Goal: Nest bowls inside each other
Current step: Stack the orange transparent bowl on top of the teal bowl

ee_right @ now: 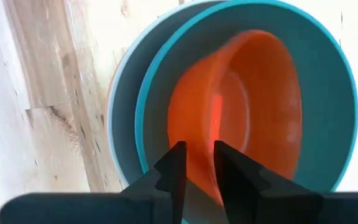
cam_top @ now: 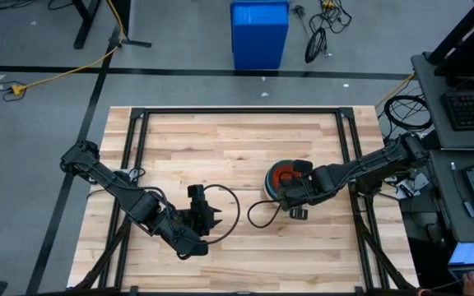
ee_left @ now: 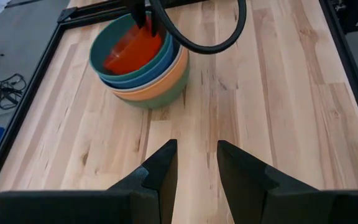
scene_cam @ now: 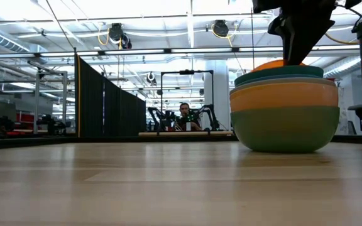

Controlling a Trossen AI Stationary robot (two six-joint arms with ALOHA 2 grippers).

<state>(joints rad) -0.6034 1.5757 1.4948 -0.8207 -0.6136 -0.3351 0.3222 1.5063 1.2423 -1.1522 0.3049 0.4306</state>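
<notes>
One stack: our right gripper, jaws slightly apart, straddles the red-orange bowl's rim; left gripper waits spread.

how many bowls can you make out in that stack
5 told apart, all in one nested stack right of table centre: sage green at the bottom, then orange, blue, teal, red-orange innermost. More may be hidden between them.
</notes>
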